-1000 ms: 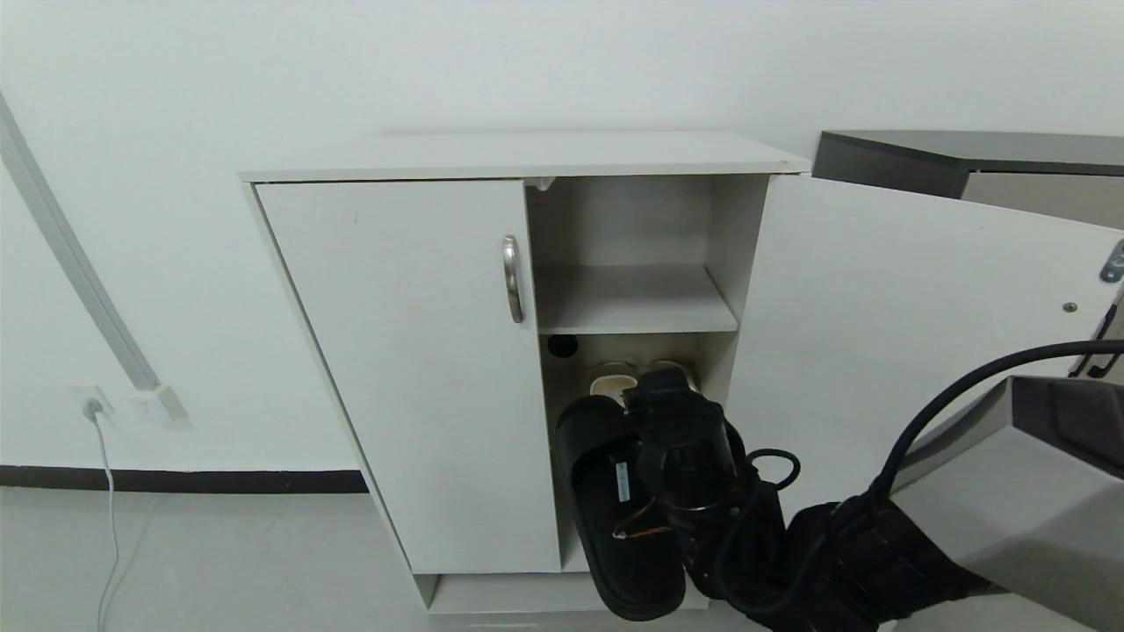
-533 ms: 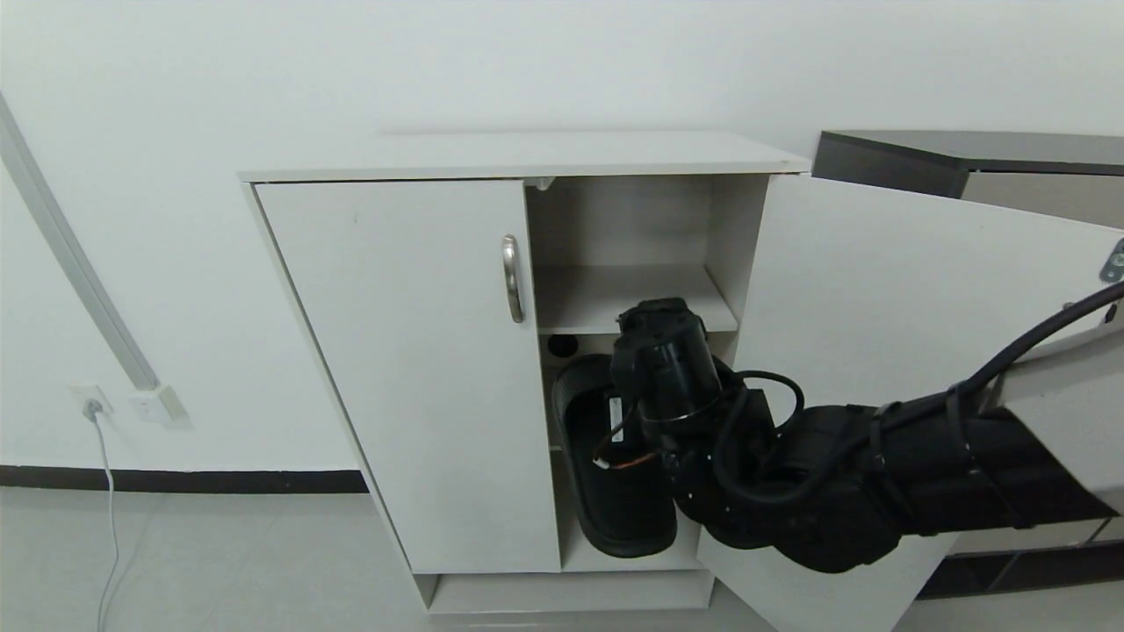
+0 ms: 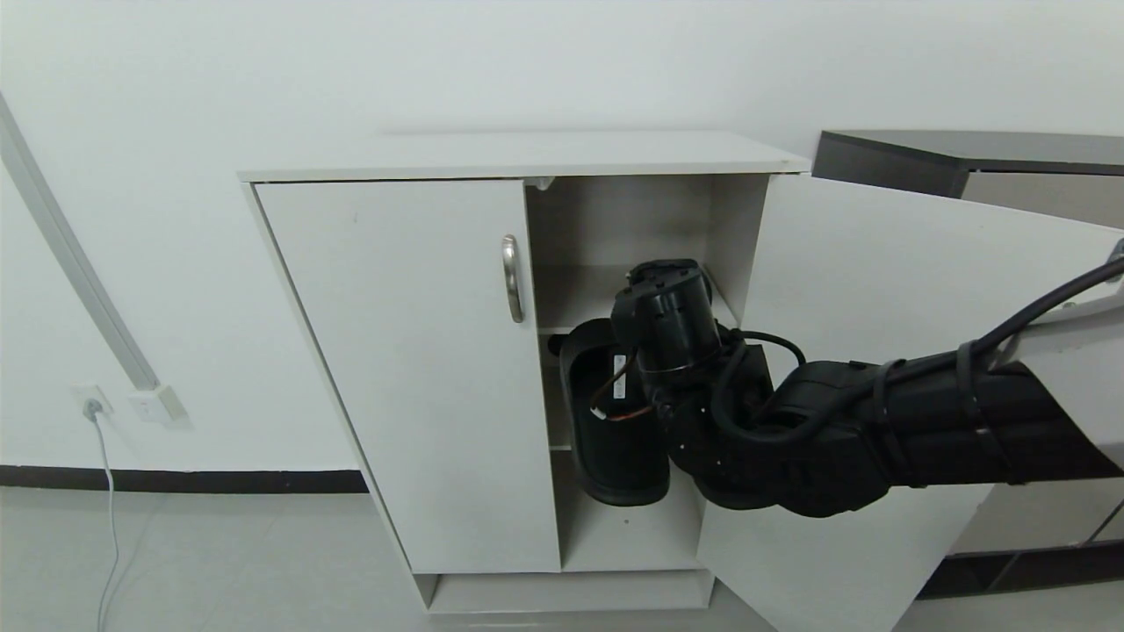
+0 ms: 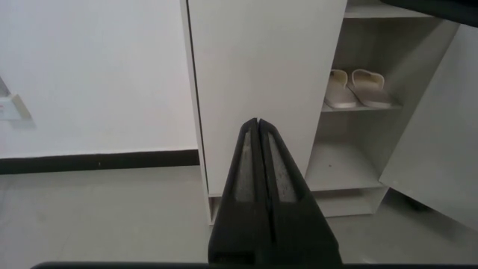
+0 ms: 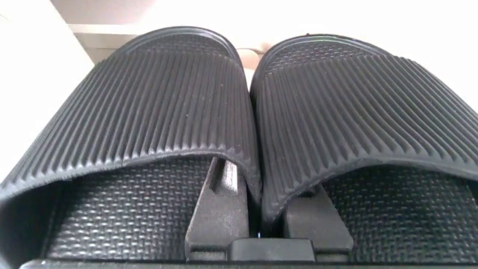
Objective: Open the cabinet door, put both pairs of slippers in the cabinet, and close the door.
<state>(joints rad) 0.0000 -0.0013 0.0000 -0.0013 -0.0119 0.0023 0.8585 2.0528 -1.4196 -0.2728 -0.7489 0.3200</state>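
A pair of black ribbed slippers (image 5: 246, 112) hangs side by side in my right gripper (image 5: 258, 224), which is shut on their inner strap edges. In the head view the black slippers (image 3: 610, 421) are inside the right opening of the white cabinet (image 3: 527, 154), tops facing out, just below the upper shelf (image 3: 588, 303). The right door (image 3: 861, 351) is open and the left door (image 3: 413, 369) is closed. A beige pair (image 4: 358, 87) lies on the middle shelf. My left gripper (image 4: 258, 123) is shut and holds nothing, low in front of the closed door.
The open door stands close beside my right arm. The bottom shelf (image 4: 340, 168) is bare. A dark-topped counter (image 3: 966, 149) stands behind the door on the right. A wall socket with a cable (image 3: 92, 411) is at lower left.
My right arm has lifted the black slippers from near the floor up and forward into the cabinet opening. They now hide the beige pair in the head view.
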